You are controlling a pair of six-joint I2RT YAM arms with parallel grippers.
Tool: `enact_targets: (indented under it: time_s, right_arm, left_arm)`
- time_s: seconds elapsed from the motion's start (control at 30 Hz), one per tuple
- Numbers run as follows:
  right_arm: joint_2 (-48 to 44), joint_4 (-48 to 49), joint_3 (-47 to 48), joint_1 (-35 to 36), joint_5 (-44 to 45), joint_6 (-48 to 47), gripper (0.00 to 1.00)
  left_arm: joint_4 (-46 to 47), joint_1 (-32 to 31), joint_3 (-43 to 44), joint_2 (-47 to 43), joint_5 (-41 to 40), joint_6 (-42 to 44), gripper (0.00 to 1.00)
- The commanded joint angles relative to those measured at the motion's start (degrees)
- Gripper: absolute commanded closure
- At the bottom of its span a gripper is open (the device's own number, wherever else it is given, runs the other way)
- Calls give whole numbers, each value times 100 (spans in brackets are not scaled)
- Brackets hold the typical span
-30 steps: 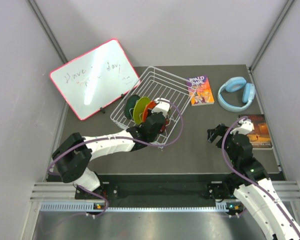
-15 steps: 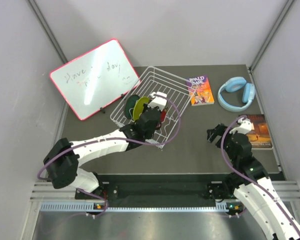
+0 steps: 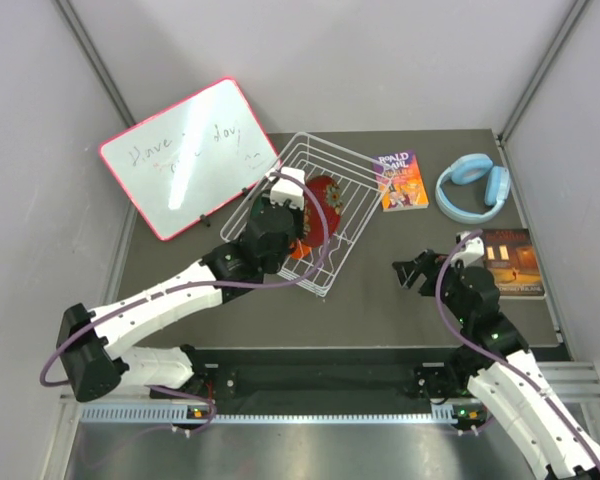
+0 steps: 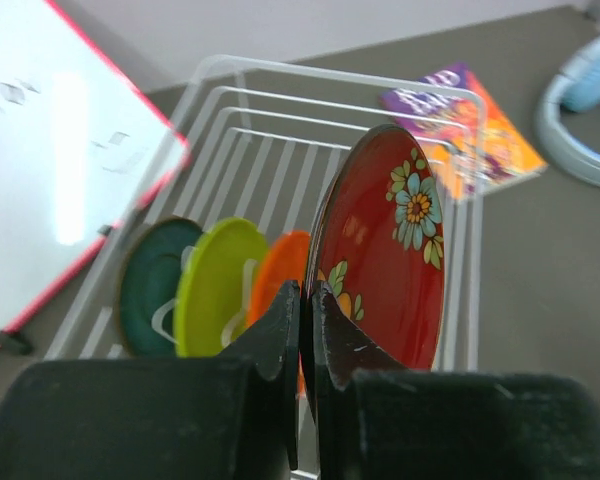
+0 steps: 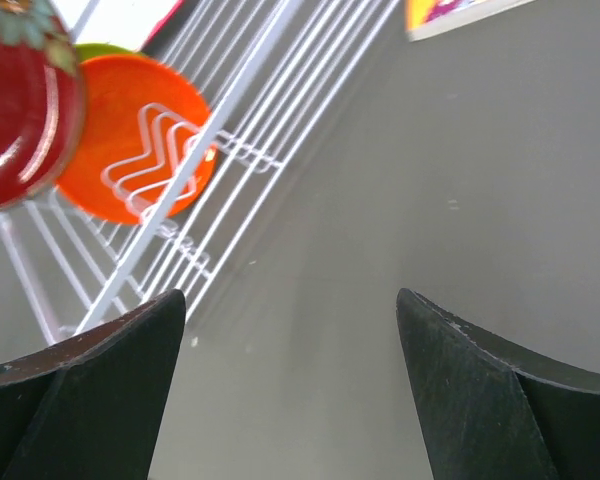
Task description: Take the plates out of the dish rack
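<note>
The white wire dish rack point(image 3: 352, 178) stands at the table's middle back. My left gripper point(image 4: 306, 290) is shut on the lower rim of the dark red flower plate point(image 4: 390, 260) and holds it upright above the rack; the plate also shows in the top view point(image 3: 320, 203). The orange plate point(image 4: 280, 270), lime green plate point(image 4: 215, 285) and dark teal plate point(image 4: 150, 280) stand upright in the rack's dividers point(image 4: 280, 100). My right gripper point(image 5: 290, 300) is open and empty over bare table right of the rack point(image 5: 240, 90). It sees the orange plate point(image 5: 130, 130) and the red plate point(image 5: 20, 110).
A pink-framed whiteboard point(image 3: 185, 155) leans at the back left of the rack. A colourful book point(image 3: 402, 180) lies right of the rack, blue headphones point(image 3: 473, 185) beyond it. A dark book point(image 3: 515, 262) lies at the right edge near my right arm.
My left gripper has lifted the dark red plate up out of its slot and carried it toward the rack's back. My right gripper has shifted a little left toward the rack.
</note>
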Motion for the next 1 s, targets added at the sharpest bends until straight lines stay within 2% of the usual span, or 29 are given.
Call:
enact_targets:
  time_s: [0.0, 0.23, 0.5, 0.63, 0.73, 0.77, 0.83, 0.87, 0.93, 0.97]
  right_arm:
    - [148, 1143, -152, 54, -830, 279, 14]
    - [430, 2144, -547, 54, -1200, 578, 14]
    - [1080, 3296, -881, 72, -1507, 903, 18]
    - [1502, 4199, -1074, 89, -1771, 1053, 22]
    - [1766, 4754, -1171, 98, -2017, 1140, 32]
    - [1845, 4852, -1189, 98, -2122, 1141, 38]
    - [1915, 4984, -1216, 98, -2220, 1115, 59]
    - [1942, 5159, -1224, 98, -2350, 1106, 75]
    - [1985, 5440, -1303, 98, -2544, 1123, 82]
    - [2003, 5572, -1303, 107, -2710, 1123, 95]
  left_arm:
    - [88, -8, -57, -295, 1352, -1087, 100]
    - [597, -8, -575, -401, 2321, -1957, 100]
    - [1178, -25, -901, -383, 2937, -2379, 100]
    - [1451, -69, -954, -217, 3130, -2546, 100]
    - [1644, -96, -963, -50, 3289, -2617, 100]
    - [1697, -113, -963, -15, 3324, -2634, 100]
    - [1732, -166, -971, 82, 3342, -2643, 100]
    - [1793, -175, -989, 91, 3333, -2652, 100]
    - [1855, -184, -1015, 161, 3447, -2670, 100]
    - [1864, -184, -1015, 188, 3473, -2670, 100]
